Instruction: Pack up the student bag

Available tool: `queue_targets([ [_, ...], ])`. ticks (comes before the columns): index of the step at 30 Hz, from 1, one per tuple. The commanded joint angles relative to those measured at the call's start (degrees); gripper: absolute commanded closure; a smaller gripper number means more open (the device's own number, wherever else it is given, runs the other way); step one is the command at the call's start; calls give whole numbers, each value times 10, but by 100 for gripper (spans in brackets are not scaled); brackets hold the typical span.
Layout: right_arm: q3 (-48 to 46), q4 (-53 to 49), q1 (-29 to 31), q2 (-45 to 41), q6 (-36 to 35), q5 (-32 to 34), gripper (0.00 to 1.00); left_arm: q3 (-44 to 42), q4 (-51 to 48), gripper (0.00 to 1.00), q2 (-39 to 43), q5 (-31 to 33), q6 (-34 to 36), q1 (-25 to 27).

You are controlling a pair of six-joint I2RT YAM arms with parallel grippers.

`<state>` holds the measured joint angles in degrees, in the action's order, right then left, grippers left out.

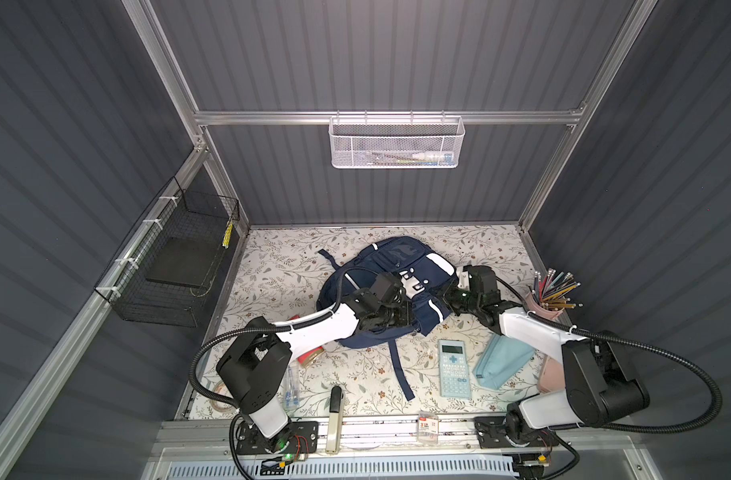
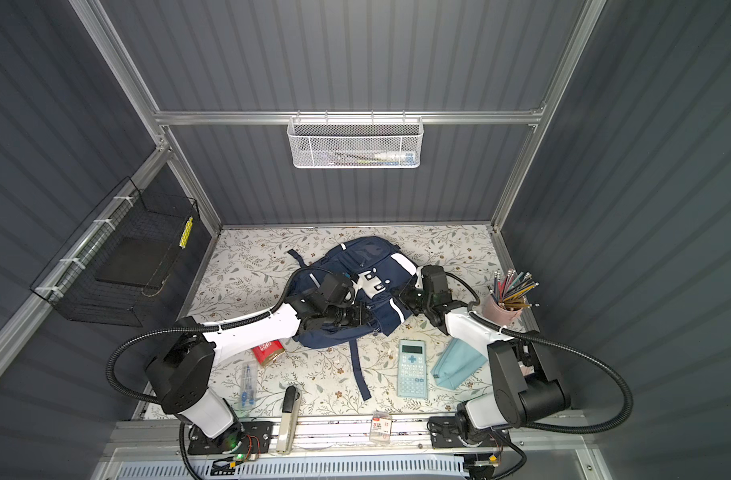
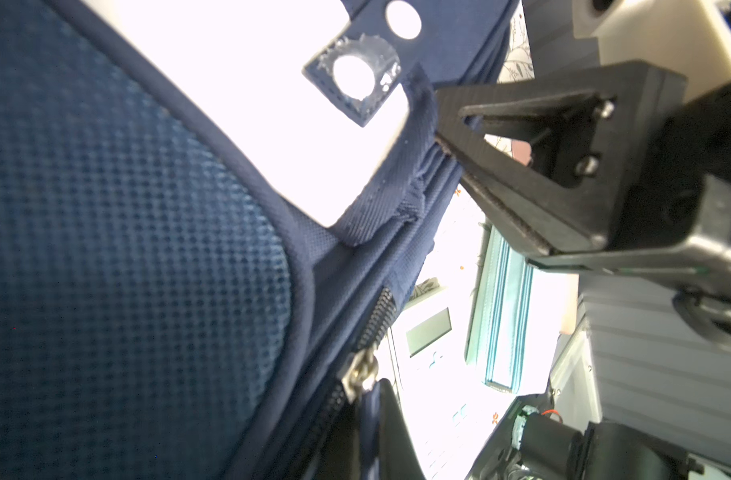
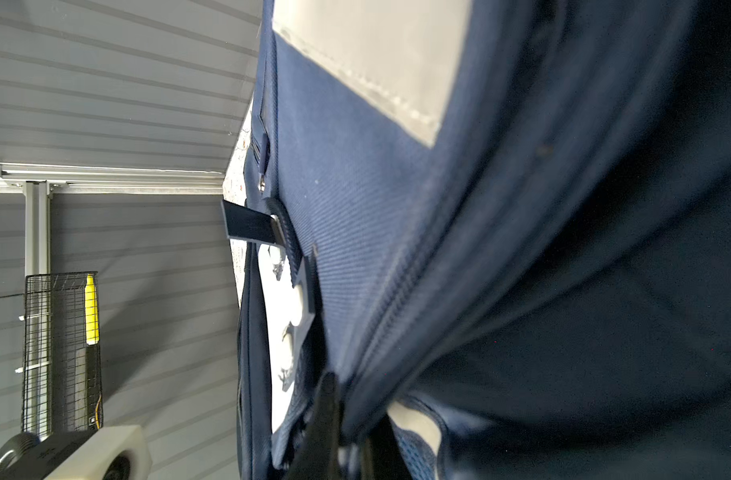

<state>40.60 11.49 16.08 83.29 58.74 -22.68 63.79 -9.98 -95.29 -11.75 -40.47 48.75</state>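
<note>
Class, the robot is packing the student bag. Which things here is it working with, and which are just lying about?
In the job: student bag; left gripper and right gripper, both shut on it.

Lying about, untouched: calculator, light-blue pencil pouch, pink cup of pencils, red tin, stapler.

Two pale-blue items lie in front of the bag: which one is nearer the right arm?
The soft zip pouch, right beside that arm's white forearm; the calculator with keys and display lies farther toward the middle.
</note>
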Motion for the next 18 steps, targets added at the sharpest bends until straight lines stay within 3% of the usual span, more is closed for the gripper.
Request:
queue_targets([
  [1, 23, -1, -82, 23, -33, 166, 100, 7, -181, 100, 23, 6, 48, -18],
  [8, 38, -10, -99, 20, -23, 151, 100, 3, -182, 100, 17, -67, 45, -19],
  [14, 51, -48, -108, 6, -69, 159, 100, 16, -228, 100, 14, -11, 81, -28],
  [16, 77, -54, -140, 39, -95, 104, 100, 23, -251, 100, 29, 13, 102, -40],
  [18, 120, -100, -152, 70, -134, 92, 100, 18, -260, 100, 54, 27, 128, -47],
])
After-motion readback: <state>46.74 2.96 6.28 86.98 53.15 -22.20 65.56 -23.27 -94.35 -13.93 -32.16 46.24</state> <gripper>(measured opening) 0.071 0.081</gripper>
